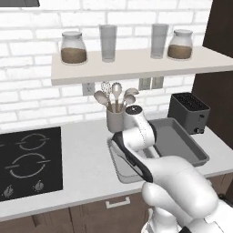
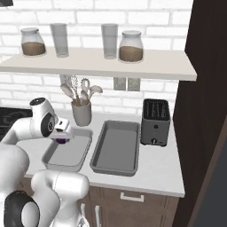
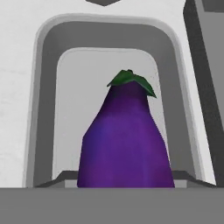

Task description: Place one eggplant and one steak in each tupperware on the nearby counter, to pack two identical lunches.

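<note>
counter: pale grey worktop along a white brick wall, wood cabinet fronts below, a dark tall cabinet at the right end
stove: one black stovetop set in the counter, left of the trays
trays: two in all, side by side and nearly touching; the light grey tray sits on the stove side, the darker tray next to the toaster
toaster: one dark toaster, just right of the darker tray
utensil pot: one grey pot with several spoons and a whisk, behind the light tray by the wall
shelf: one pale shelf above the counter
jars: two glass jars with brown filling, one at each end of the shelf row, such as the right jar
glasses: two plain glasses between the jars, one being
eggplant: one bright purple eggplant with a green cap, hanging over the light grey tray, above its floor
gripper: the gripper is pinched on the eggplant, right over the light tray
inside the trays: nothing lying in the parts i can see
</note>
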You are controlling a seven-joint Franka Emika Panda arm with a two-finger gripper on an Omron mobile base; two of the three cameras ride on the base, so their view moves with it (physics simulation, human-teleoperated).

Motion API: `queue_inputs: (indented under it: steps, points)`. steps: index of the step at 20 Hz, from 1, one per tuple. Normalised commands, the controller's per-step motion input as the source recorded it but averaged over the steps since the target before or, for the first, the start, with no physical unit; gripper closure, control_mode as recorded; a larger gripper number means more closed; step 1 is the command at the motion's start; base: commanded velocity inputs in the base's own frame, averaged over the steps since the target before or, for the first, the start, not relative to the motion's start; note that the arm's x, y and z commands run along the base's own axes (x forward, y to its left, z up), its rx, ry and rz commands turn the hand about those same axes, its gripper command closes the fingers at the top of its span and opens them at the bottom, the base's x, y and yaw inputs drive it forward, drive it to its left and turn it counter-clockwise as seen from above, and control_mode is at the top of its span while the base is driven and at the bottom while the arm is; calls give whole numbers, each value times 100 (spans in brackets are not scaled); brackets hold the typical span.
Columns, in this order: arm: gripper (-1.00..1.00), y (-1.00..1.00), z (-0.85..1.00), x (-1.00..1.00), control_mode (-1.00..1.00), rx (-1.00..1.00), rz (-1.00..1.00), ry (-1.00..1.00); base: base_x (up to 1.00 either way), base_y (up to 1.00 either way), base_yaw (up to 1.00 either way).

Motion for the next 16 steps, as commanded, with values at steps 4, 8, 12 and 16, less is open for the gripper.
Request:
queue_inputs:
  steps: [4,8,12,16]
  points:
    - [-100,0,-86,52,-100,0,0,0,0,0,0]
    - [-100,0,-20,37,-100,0,0,-3,0,0,0]
    - [-100,0,0,11,-100,0,0,0,0,0,0]
    - [-100,0,13,0,-100,3,0,0,0,0,0]
